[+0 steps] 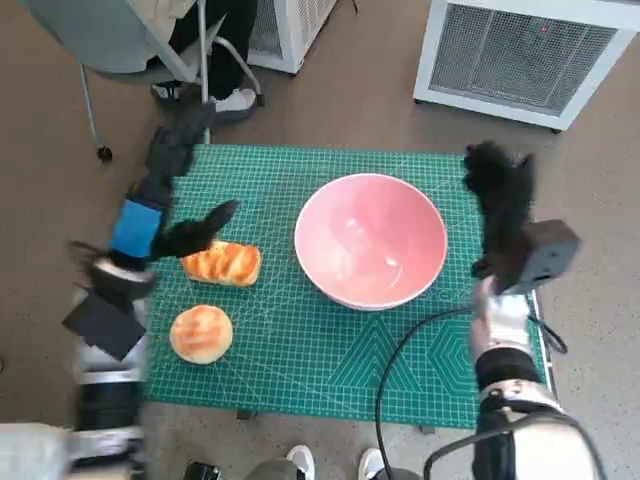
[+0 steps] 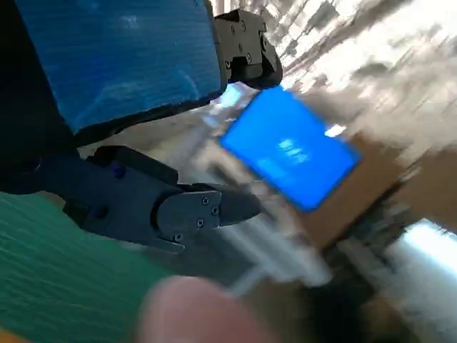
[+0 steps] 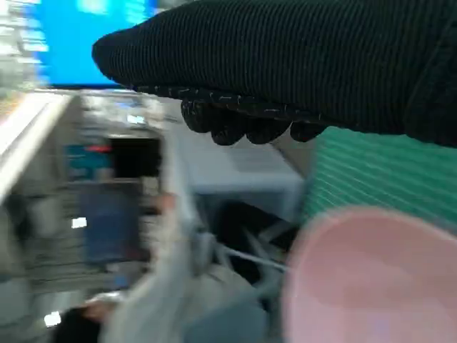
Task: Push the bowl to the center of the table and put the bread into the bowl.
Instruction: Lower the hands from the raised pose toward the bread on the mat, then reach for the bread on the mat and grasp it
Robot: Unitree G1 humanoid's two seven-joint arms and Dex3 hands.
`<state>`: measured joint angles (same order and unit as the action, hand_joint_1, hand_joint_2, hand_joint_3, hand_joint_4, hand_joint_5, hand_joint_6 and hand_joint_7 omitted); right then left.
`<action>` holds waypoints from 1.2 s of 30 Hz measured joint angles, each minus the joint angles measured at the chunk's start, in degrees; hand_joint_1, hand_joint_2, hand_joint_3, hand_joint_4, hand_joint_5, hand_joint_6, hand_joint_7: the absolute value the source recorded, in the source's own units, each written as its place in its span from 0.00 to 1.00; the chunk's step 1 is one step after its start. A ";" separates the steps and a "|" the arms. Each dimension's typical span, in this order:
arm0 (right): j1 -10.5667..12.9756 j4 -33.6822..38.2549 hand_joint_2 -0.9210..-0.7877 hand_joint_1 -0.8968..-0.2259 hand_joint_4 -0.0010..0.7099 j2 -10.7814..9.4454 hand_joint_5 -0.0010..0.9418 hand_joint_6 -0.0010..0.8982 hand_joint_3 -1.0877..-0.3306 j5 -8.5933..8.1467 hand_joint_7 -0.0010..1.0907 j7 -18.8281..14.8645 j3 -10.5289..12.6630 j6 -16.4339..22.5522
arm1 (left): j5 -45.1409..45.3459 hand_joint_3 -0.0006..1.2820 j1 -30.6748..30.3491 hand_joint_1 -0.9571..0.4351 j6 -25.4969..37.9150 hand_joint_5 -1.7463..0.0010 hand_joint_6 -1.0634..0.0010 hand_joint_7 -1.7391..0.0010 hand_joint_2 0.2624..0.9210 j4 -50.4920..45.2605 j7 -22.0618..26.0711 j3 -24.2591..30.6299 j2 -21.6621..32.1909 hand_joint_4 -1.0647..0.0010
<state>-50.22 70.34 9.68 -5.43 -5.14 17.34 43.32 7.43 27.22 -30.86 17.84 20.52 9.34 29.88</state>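
Nearest to us on the green mat (image 1: 330,350) that covers the surface lies a round bun (image 1: 201,333), and just beyond it the longer bread (image 1: 222,263), both on our left side. Our left robot hand (image 1: 165,190) is raised above the bread with fingers spread apart and nothing in them; one dark finger reaches toward the loaf's far end, though we cannot tell whether it touches. The pink bowl (image 1: 371,239) sits a little right of the mat's middle, empty, apart from both breads. Our right robot hand (image 1: 500,200) stands beside the bowl's right rim near the mat's far right corner; the head view is too blurred for us to tell whether its gloved fingers are parted or curled, and it holds nothing that we can see. Beyond the surface we see a chair (image 1: 120,40) with a person's feet, and a white grilled unit (image 1: 520,60). We judge the risk to be a hard shove sliding the light bowl into the bread, or a high push on the rim tipping it
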 measured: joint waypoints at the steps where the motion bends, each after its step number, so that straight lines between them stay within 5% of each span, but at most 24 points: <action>1: -0.07 -0.92 0.00 0.46 0.45 0.26 0.01 0.16 0.40 -0.01 0.43 -0.71 -0.19 1.64 | 0.97 0.25 0.15 0.35 0.49 1.00 0.94 0.77 1.00 0.13 0.65 -0.29 1.82 0.81; 6: -0.11 -6.53 0.00 0.45 0.46 0.43 0.01 0.16 0.41 -0.29 0.42 -5.07 -1.74 10.90 | 2.95 0.14 1.61 0.37 3.06 1.00 0.91 0.82 1.00 1.60 5.86 -2.53 8.88 0.82; 13: 0.57 -14.72 0.00 0.47 0.47 0.41 0.01 0.15 0.41 -2.91 0.40 -13.33 -5.10 19.35 | 2.78 0.02 5.12 0.43 9.96 1.00 0.82 0.93 0.94 2.85 16.43 -6.84 13.87 0.86; 22: 2.82 -22.76 0.00 0.44 0.49 0.40 0.01 0.17 0.44 -7.48 0.39 -19.79 -8.33 20.70 | 4.45 0.00 9.61 0.52 17.63 1.00 0.83 0.98 0.77 4.93 24.40 -13.27 14.98 0.94; 36: 4.26 -25.41 0.00 0.45 0.50 0.77 0.01 0.18 0.43 -5.43 0.38 -18.15 -8.79 20.82 | 15.84 0.00 15.19 0.55 32.69 1.00 0.86 1.00 0.72 4.72 29.08 -24.40 13.95 1.00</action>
<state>-45.96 44.93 10.44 -10.86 -23.29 8.54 64.14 23.27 42.41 1.83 22.55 49.60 -15.06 43.83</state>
